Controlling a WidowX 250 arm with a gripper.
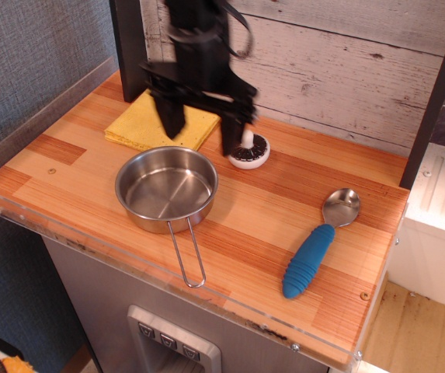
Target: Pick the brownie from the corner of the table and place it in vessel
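With its fingers spread wide, the end effector is hanging, seemingly left of the brownie, so descending there risks knocking it aside.

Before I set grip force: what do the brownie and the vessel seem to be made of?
The brownie looks like moulded plastic: matte white rim and knob, dark ridged top, though the end effector partly hides it. The vessel looks like stainless steel: a shiny, reflective bowl with a thin wire loop handle.
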